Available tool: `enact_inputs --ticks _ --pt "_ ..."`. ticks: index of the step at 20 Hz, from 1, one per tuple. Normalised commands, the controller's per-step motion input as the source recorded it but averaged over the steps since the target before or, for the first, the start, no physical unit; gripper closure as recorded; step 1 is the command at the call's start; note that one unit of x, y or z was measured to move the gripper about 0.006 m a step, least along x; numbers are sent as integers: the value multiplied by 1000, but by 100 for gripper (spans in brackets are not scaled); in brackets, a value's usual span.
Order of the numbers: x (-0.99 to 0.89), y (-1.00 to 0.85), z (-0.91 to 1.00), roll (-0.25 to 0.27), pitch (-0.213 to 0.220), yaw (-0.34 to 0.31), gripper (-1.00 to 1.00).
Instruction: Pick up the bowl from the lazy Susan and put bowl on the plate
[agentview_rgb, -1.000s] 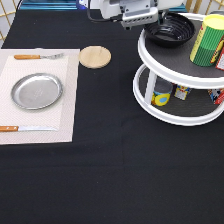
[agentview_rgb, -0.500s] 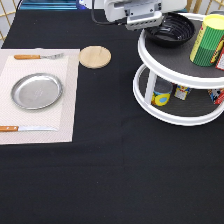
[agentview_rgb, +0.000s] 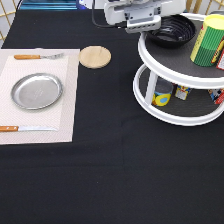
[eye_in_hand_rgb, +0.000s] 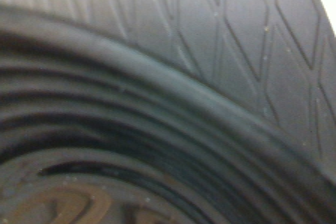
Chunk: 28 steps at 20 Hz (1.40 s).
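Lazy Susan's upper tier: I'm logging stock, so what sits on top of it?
On the lazy Susan, the upper tier holds the black bowl and a yellow-green canister. The end effector covers the bowl's left rim.

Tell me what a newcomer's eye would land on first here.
The white two-tier lazy Susan at the exterior view's right, with the gripper low over the black bowl on its top tier. Then the silver plate on a pale placemat at the left, with nothing on it.
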Motion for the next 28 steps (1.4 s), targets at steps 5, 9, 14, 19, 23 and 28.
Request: enact_inputs --ticks 5,9,14,19,23,28 --pt "-4 -54 689 -21 0 -27 100" --pt "0 -162 798 0 0 -40 100" --pt "113 -505 422 -1 -1 -94 100" --pt "258 -571 28 0 -28 -152 100" --pt "271 -634 4 0 -33 -134 100" --pt "227 -647 94 0 -6 -132 100"
